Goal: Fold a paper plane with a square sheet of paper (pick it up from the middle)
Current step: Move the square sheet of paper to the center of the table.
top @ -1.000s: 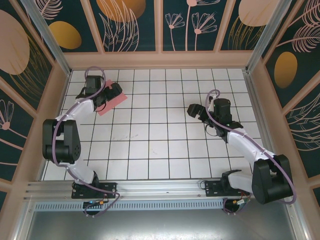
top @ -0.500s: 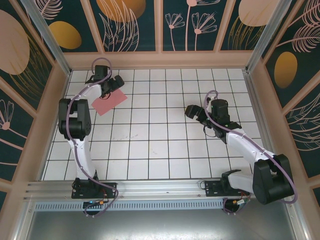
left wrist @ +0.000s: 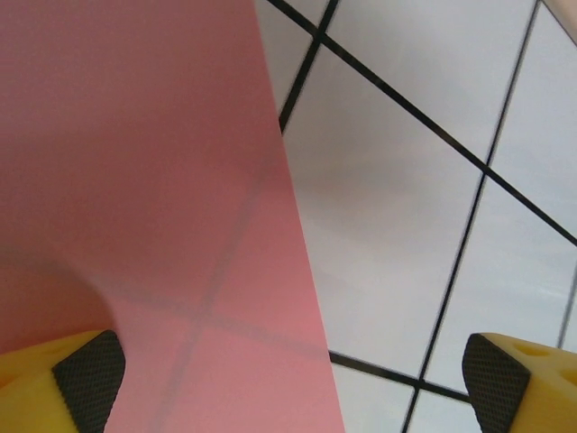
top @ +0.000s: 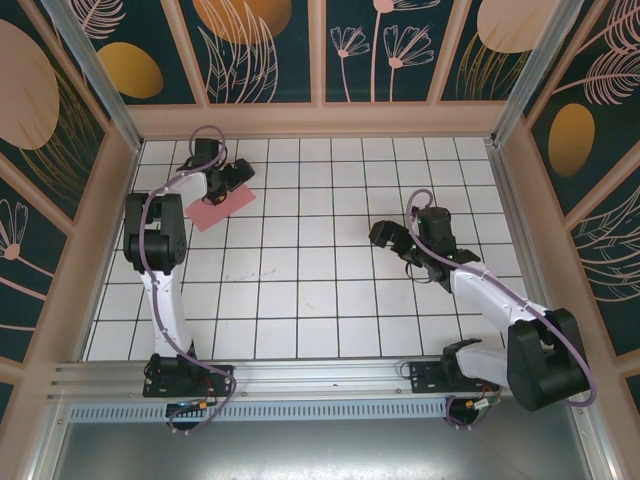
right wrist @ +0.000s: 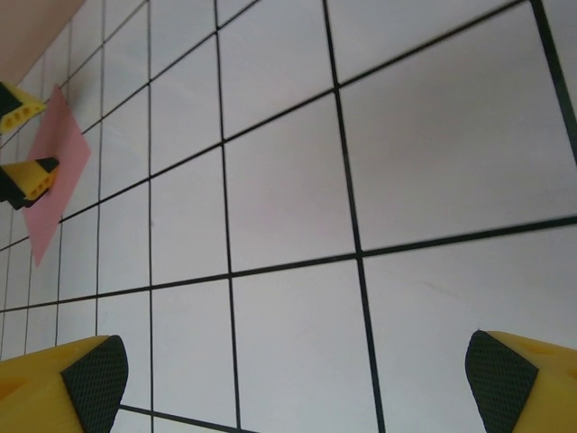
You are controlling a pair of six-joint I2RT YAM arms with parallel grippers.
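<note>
A: Where is the sheet of paper (top: 213, 211) now?

B: It lies flat on the bench (top: 330, 290), in the far left corner. It is turned, so its edges run slanted to the grid lines. I see no fold on it, so I judge that the folding has not begun.

A: And the left tool (top: 235, 180)?

B: It is above the far right part of the sheet. Its jaws are spread wide and there is nothing between them. In the left wrist view, one of its fingertips (left wrist: 86, 372) is over the pink paper and the other is over bare white tile. The edge of the sheet passes between them. Whether the tip touches the paper, I cannot tell.

A: So it is not over the middle?

B: No. From the tool, the middle lies toward the near side and a little to the left. I think the tool must go that way before it comes down, because the task asks for a pick from the middle.

A: Can the right tool (top: 382, 234) help?

B: It is also spread open and empty, but it is well apart from the sheet, across the bench. The left arm is clearly the nearer one.
</note>
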